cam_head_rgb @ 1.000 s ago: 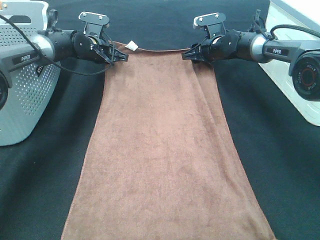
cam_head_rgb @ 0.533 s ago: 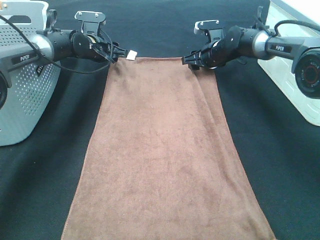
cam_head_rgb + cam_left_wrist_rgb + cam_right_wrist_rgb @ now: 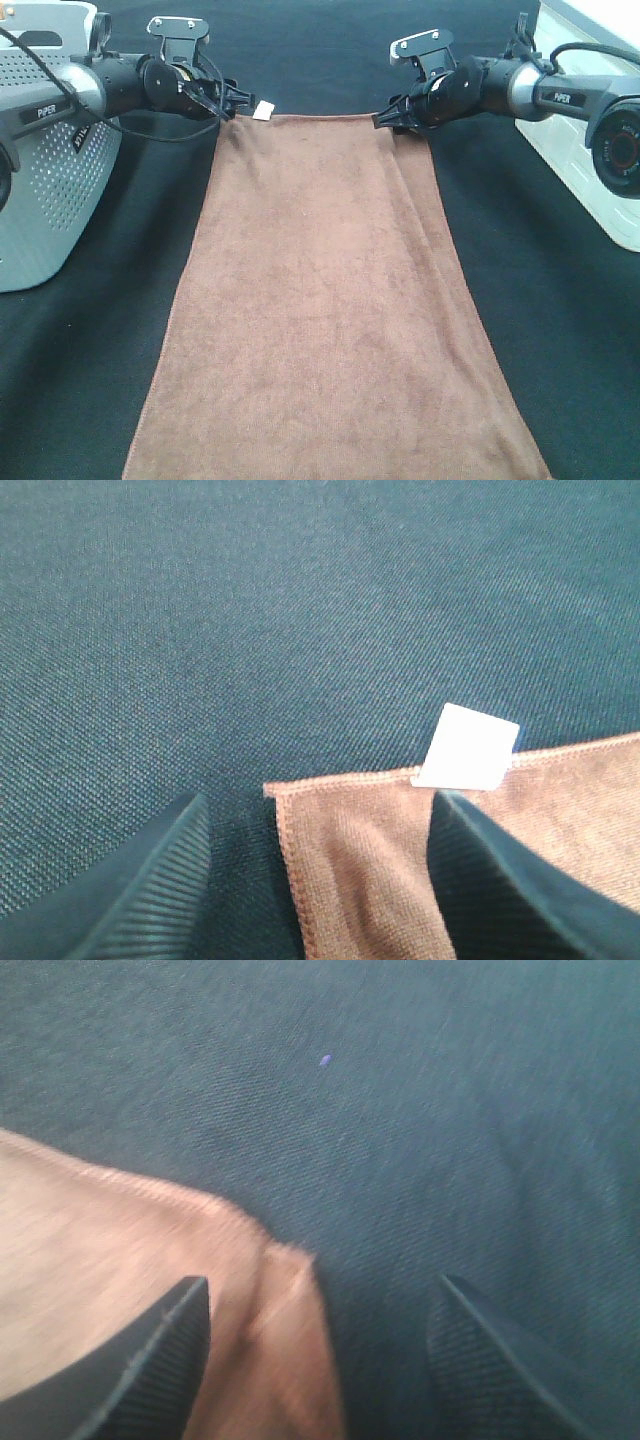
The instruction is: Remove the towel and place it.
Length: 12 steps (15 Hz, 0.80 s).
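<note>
The brown fuzzy towel (image 3: pixel 325 300) lies flat and spread out on the black cloth, running from the far middle to the near edge. Its white tag (image 3: pixel 265 110) sits at the far left corner. My left gripper (image 3: pixel 232 101) is open just over that corner; the left wrist view shows the towel corner (image 3: pixel 400 860) and the tag (image 3: pixel 467 747) lying between its spread fingers (image 3: pixel 130 890). My right gripper (image 3: pixel 385 118) is open over the far right corner, where the towel's edge (image 3: pixel 150 1260) is folded over; that view is blurred.
A grey perforated basket (image 3: pixel 45 170) stands at the left edge of the table. A white box (image 3: pixel 585 130) stands at the right edge. The black cloth (image 3: pixel 560 330) lies bare on both sides of the towel.
The left gripper has let go of its far corner and opened. The towel's far edge has dropped flat and straight. The arms have hardly moved.
</note>
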{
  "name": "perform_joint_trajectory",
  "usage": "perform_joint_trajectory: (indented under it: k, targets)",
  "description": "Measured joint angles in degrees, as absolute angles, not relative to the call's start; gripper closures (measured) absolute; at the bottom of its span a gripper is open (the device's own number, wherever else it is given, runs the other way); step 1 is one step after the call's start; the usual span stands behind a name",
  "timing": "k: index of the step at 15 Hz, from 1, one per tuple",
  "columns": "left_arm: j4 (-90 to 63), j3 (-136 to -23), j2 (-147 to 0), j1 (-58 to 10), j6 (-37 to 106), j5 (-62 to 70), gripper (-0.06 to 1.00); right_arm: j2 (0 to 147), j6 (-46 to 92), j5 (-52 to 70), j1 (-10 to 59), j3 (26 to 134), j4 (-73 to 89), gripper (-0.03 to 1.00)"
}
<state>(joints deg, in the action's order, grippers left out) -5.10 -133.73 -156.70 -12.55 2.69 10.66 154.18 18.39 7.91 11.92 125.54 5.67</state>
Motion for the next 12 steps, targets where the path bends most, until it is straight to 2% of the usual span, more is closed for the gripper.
perform_joint_trajectory:
  k: [5,12]
  targets:
    - [-5.10,-133.73,-156.70,-12.55,2.64,11.00,0.34,155.27,18.74,3.09,10.71,125.54,3.32,0.34]
    - [-5.10,-133.73,-156.70,-12.55,2.52,10.94,0.34,156.02,18.68,3.67,10.66,125.54,6.30,0.34]
